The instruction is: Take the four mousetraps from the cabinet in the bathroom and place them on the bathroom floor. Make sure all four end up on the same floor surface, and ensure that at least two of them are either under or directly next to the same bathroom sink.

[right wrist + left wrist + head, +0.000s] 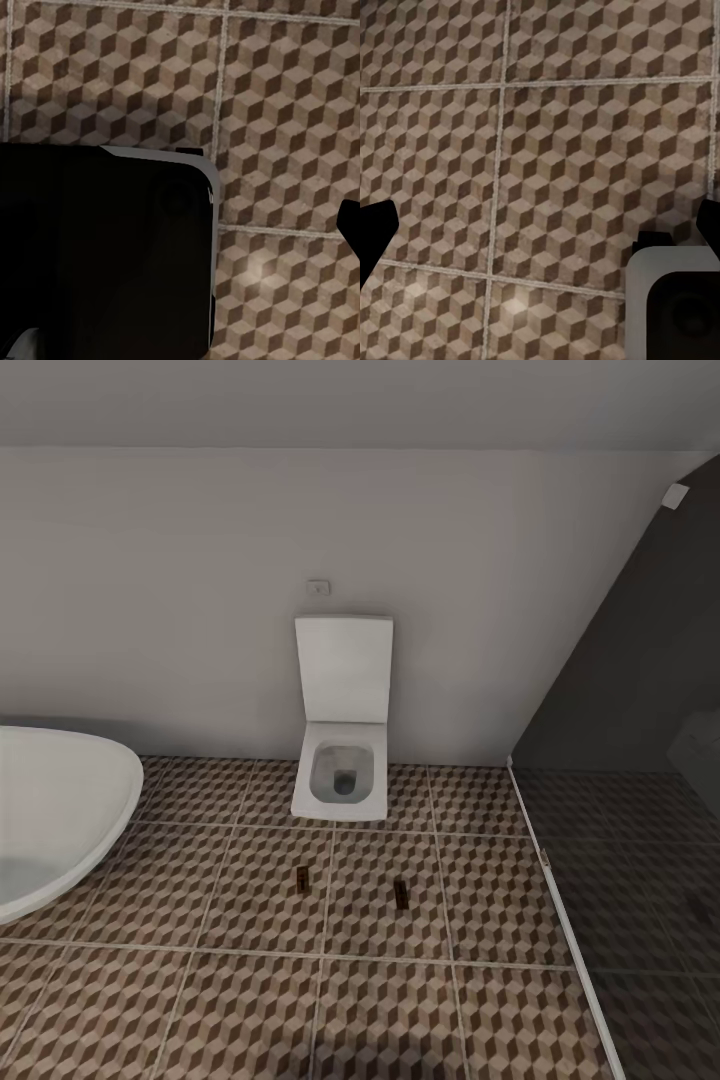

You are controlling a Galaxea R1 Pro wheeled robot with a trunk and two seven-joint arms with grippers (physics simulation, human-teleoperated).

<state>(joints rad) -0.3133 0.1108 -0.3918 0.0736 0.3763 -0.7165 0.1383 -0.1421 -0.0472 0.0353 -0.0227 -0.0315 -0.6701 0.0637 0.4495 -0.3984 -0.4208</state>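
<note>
1. Two mousetraps are lying flat on the bathroom floor (pixel 250 1000) in the lower middle of the head view: the left mousetrap (pixel 301 877) and the right mousetrap (pixel 401 893), near each other on neighbouring tiles, just in front of the toilet (pixel 342 755).
2. Two more are still to be placed, judging from the task; the cabinet is not among what I can point to.
3. At the left edge of the head view a white basin (pixel 60 810) is curving into frame, well apart from both traps; whether it is the sink or a tub I cannot tell.
4. To do this step well, the traps should be ending up beside or under the sink, so I judge these two may be sitting too far from the basin if that is the sink.
5. Dark glass of a shower screen (pixel 640 860) is filling the right side of the head view.
6. Both wrist views are looking down at the cube-patterned tiles; dark finger edges are showing at the margins with nothing between them, so the left claw (pixel 540 232) looks released, while the right claw's state I cannot tell.
7. No writing or brand is readable anywhere; the small wall plate (pixel 319 588) above the toilet is blank.
</note>
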